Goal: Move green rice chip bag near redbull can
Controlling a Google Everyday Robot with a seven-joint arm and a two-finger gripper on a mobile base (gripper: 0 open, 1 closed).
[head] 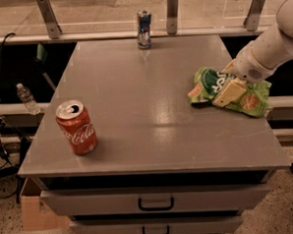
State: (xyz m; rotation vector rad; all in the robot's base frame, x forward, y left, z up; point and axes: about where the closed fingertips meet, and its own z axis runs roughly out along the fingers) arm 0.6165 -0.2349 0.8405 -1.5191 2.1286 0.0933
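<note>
The green rice chip bag (pixel 208 82) lies crumpled at the table's right edge, its left end raised a little. My gripper (pixel 224 97) comes in from the right on a white arm and is shut on the middle of the bag, one cream finger (pixel 230 91) lying across its top. The redbull can (pixel 143 22) stands upright at the far edge of the table, near the middle, well away from the bag and the gripper.
A red Coca-Cola can (pixel 77 127) stands at the front left of the grey table (pixel 145 94). Drawers (pixel 156 203) sit under the tabletop. A railing with metal posts runs behind the table. A water bottle (pixel 26 98) and a cardboard box (pixel 36 213) are at the left.
</note>
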